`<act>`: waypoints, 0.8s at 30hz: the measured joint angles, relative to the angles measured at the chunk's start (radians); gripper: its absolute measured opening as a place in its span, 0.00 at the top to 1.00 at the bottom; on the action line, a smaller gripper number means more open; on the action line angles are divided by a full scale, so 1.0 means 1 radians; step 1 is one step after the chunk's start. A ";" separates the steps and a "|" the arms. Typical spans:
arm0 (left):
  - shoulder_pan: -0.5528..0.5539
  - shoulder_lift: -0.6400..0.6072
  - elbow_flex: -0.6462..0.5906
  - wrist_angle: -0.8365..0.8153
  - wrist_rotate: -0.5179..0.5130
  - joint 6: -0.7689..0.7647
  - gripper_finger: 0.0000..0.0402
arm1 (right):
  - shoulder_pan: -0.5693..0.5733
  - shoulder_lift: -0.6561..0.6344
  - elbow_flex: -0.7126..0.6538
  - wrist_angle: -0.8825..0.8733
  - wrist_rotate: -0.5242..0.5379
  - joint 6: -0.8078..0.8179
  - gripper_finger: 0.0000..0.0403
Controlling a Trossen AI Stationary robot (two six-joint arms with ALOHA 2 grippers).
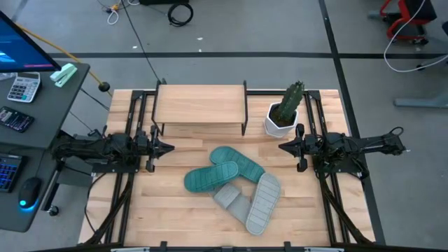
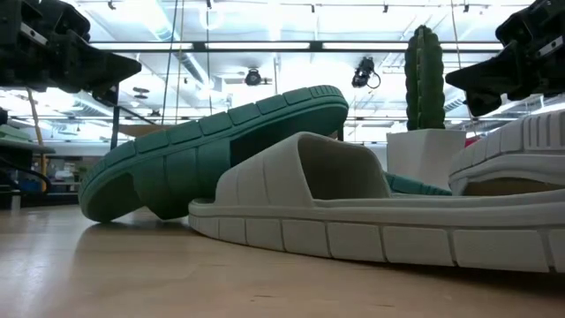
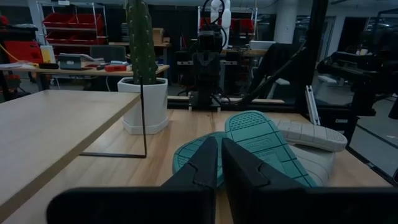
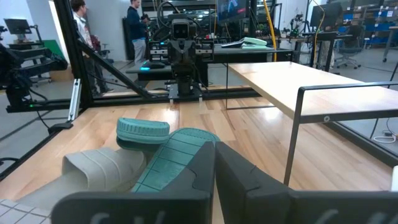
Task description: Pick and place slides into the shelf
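Observation:
Several slides lie in a heap at the table's middle. A teal one (image 1: pixel 238 162) leans on another teal one (image 1: pixel 208 179) that lies sole up. One grey slide (image 1: pixel 264 203) is sole up, and a second grey one (image 1: pixel 231 198) rests strap up beside it. The shelf (image 1: pixel 199 105), a light plank on thin black legs, stands at the far middle. My left gripper (image 1: pixel 170 147) hovers level and shut at the left of the heap, clear of it. My right gripper (image 1: pixel 281 147) is likewise shut at the right, touching nothing.
A cactus in a white pot (image 1: pixel 283 115) stands at the shelf's right end, close to my right gripper. A desk with a calculator (image 1: pixel 22 88) and keyboards sits beyond the table's left edge. People (image 4: pixel 81 37) stand in the room behind.

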 joint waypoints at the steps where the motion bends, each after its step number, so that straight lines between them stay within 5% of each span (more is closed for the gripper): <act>1: 0.000 0.000 0.000 0.000 0.000 0.000 0.94 | 0.000 0.000 0.000 0.000 0.000 0.000 0.95; 24: 0.000 0.002 0.000 -0.014 0.001 0.009 0.95 | 0.000 0.000 0.000 0.000 0.000 0.000 0.95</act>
